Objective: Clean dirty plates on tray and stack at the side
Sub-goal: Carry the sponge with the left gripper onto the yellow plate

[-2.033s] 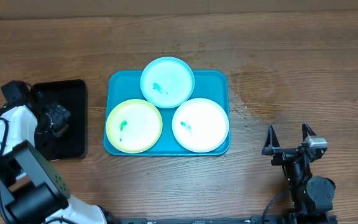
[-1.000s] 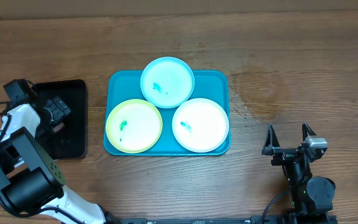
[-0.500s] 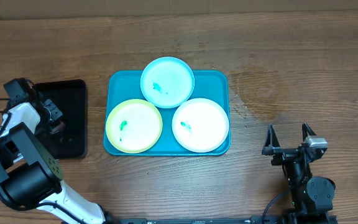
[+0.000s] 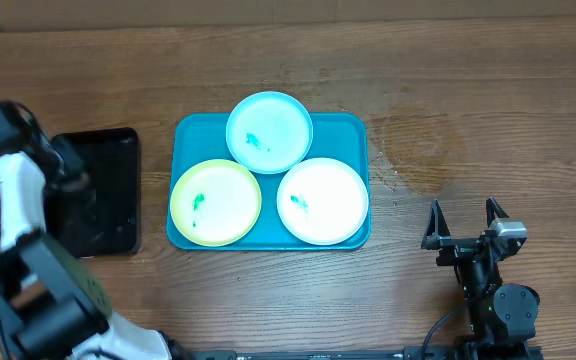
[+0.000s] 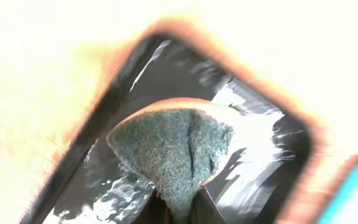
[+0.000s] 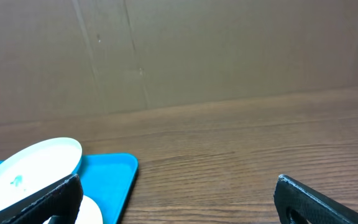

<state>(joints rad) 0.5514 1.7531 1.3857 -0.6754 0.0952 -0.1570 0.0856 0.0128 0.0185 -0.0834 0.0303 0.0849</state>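
Left pincer clamped on a grey-green scouring pad above the black tray; right pincer spread wide, empty.
Three smeared plates lie on the turquoise tray at frame centre: mint-blue plate upper, yellow-green plate lower left, white plate lower right; left pincer at far left, well apart from them; right pincer at lower right over the table, near the turquoise tray's corner.

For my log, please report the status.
Left end effector shut on grey-green scouring sponge over black rectangular tray. Right end effector open. Three round plastic plates smeared, on turquoise tray. No obstacle seen.
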